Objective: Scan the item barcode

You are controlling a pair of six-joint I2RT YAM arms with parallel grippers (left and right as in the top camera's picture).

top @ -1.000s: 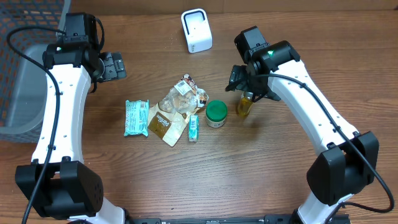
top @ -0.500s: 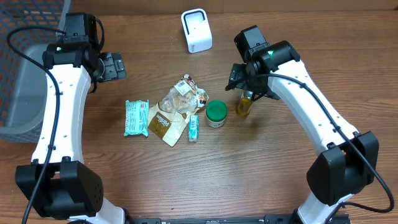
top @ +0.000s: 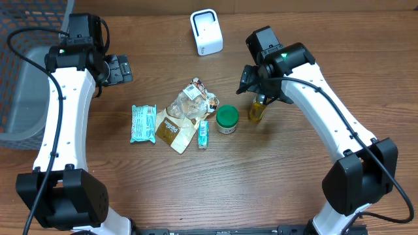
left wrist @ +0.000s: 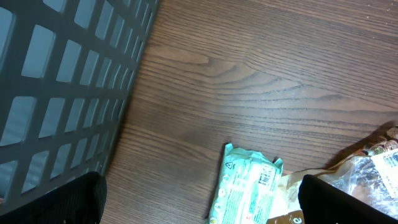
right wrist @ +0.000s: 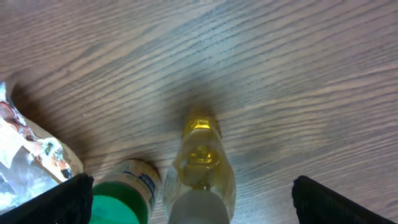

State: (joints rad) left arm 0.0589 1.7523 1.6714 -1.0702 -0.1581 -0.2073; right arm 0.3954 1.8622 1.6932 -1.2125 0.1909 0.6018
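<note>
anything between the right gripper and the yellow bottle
Nothing visible does. The open right gripper hangs right above the yellow bottle with only air between; the green-lidded jar stands close beside the bottle, not over it.

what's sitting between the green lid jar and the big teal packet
Overhead view: a crumpled pile of snack bags and a small teal sachet lie between green lid jar and big teal packet.

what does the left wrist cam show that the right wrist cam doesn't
Only the left wrist view: the grey mesh basket and the teal packet. Only the right wrist view: the yellow bottle and the green-lidded jar. Both: the wooden table and an edge of the clear snack bag.
</note>
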